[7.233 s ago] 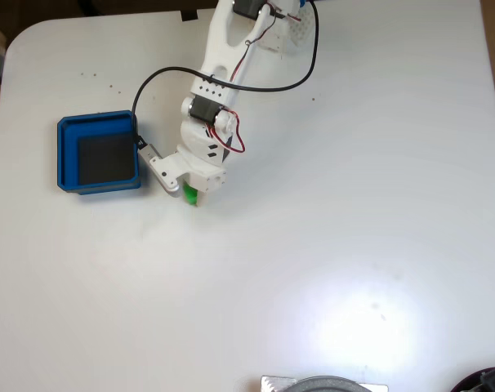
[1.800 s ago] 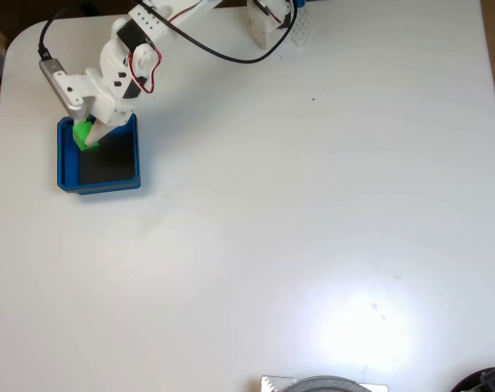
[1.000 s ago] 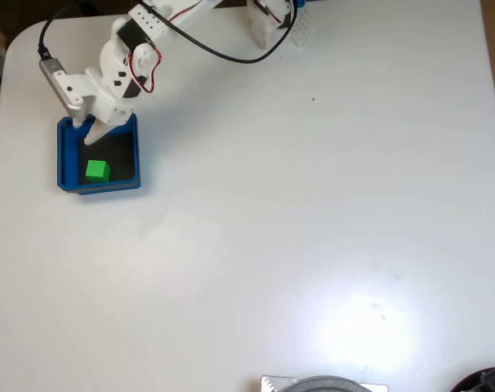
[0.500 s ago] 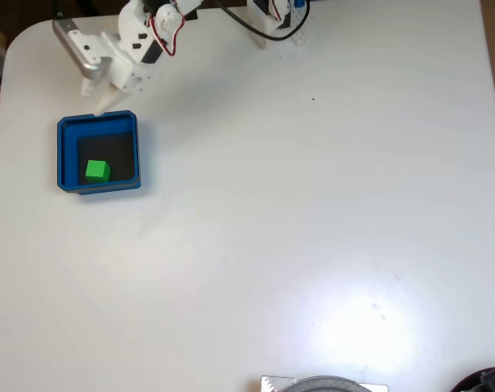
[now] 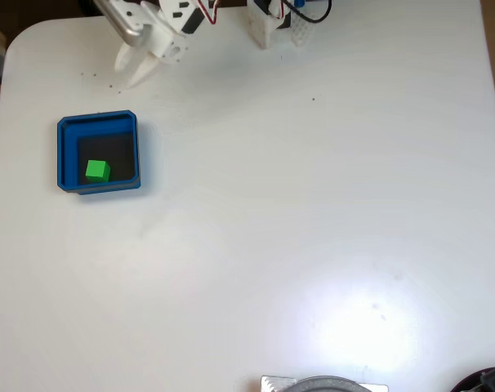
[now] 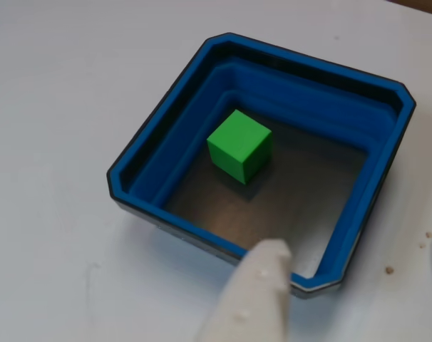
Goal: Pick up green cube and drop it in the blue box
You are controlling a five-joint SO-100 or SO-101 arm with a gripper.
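Note:
The green cube (image 5: 97,171) lies inside the blue box (image 5: 66,155) at the table's left in the fixed view, resting on the black floor near the lower left corner. My gripper (image 5: 131,72) hangs above and to the right of the box, apart from it, open with nothing held. In the other view the green cube (image 6: 239,144) sits flat on the dark floor of the blue box (image 6: 387,142), closer to the left wall. One white fingertip (image 6: 269,251) pokes in from the bottom edge, just outside the near wall.
The arm's base (image 5: 272,20) stands at the table's top edge. A grey round object (image 5: 325,384) peeks in at the bottom edge and a dark thing (image 5: 486,380) at the bottom right corner. The white table's rounded corner lies at the top left.
The gripper let the cube go over the box, and the cube now rests on the box floor. Since then the arm has pulled back up and to the right, away from the box.

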